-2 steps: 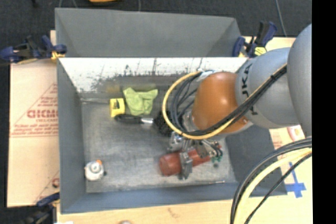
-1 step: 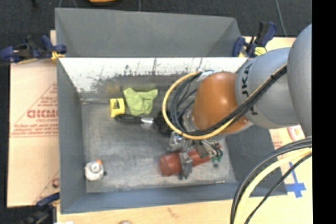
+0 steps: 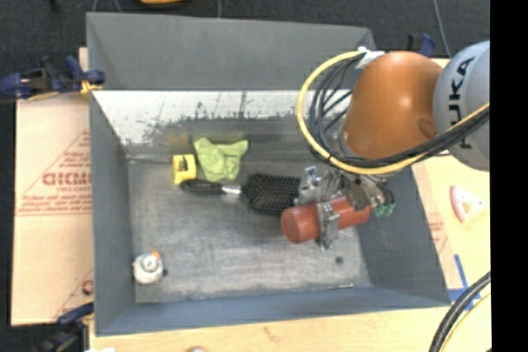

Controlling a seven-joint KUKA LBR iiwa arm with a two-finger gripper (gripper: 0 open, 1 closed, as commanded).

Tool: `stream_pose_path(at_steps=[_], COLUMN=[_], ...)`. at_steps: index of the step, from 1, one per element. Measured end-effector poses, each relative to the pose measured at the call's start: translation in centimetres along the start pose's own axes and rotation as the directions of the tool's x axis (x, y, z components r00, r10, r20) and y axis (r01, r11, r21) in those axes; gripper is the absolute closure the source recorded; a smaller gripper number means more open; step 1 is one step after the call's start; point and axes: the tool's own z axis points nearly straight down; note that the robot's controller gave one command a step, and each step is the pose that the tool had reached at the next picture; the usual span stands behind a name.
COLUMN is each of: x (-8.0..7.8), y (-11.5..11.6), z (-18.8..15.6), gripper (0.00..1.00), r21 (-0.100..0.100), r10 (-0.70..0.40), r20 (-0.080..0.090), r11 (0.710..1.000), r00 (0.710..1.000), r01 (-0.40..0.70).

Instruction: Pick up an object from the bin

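one each: brush (image 3: 268,192), cloth (image 3: 219,158), cylinder (image 3: 301,224), block (image 3: 183,167) (yellow), trinket (image 3: 148,266)

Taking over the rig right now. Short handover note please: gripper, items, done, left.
Gripper: low in the right part of the bin, right at the red cylinder; can't confirm a grip.
Things: the red cylinder is right of centre, and the black brush is just left of it. The green cloth and a yellow thing are back-left. A white thing sits in the front-left corner.
Done: arm is at the cylinder.
Left: confirm the grasp, then lift the cylinder out; it is not yet clear of the bin.
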Motion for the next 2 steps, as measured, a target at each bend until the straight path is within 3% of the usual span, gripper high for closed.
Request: stream_pose_path(at_steps=[1, 2], x=[0.0, -1.0], y=[0.0, 0.0], z=[0.0, -2.1], gripper=[1.0, 1.0], r21=[0.0, 0.0], r10=[0.0, 0.003], r20=[0.0, -0.001], r11=[1.0, 1.0], r00=[1.0, 1.0], r01=[0.0, -0.003])
